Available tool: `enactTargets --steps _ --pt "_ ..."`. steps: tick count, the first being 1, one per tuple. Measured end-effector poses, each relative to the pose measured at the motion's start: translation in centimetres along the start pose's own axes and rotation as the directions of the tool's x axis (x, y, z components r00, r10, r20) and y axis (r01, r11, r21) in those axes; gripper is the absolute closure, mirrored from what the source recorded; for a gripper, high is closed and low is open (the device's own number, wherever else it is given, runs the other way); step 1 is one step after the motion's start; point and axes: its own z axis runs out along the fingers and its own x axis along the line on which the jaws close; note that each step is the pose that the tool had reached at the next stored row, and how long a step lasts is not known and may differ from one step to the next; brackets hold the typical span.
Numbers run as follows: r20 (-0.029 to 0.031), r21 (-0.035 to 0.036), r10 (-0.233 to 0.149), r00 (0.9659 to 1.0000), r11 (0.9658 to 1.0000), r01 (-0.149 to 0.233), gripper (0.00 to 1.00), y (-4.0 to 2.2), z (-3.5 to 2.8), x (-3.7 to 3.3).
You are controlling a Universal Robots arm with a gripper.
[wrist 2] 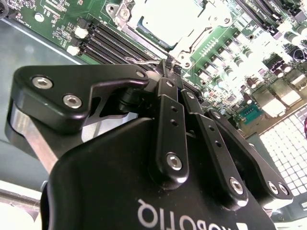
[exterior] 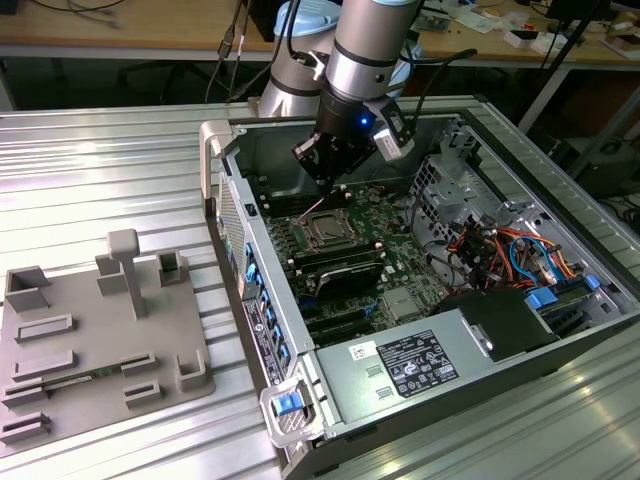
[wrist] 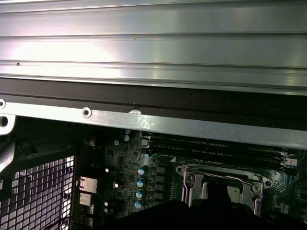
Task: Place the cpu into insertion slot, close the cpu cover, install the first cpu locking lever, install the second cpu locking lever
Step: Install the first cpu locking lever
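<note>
One black two-fingered gripper (wrist 2: 165,66), fingers drawn together beside the end of a thin silvery wire locking lever (wrist 2: 139,61), which stands raised beside the socket. One small square silver-topped cpu (wrist 2: 163,19), seated in the square metal-rimmed insertion slot (exterior: 304,236) on the green circuit board (wrist 2: 62,24). One silvery windowed cpu cover (wrist 2: 189,40), lying flat over the chip. One open grey computer case (exterior: 262,300) on a ribbed metal table (exterior: 100,170).
</note>
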Motion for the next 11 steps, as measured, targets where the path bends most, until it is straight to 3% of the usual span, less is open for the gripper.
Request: enactTargets --steps 6,11 --pt "0.0001 0.0002 0.0 1.0 1.0 0.0 0.89 -0.01 0.3 -0.15" --pt "0.0 0.0003 0.0 1.0 1.0 0.0 0.89 0.01 1.2 -0.29"
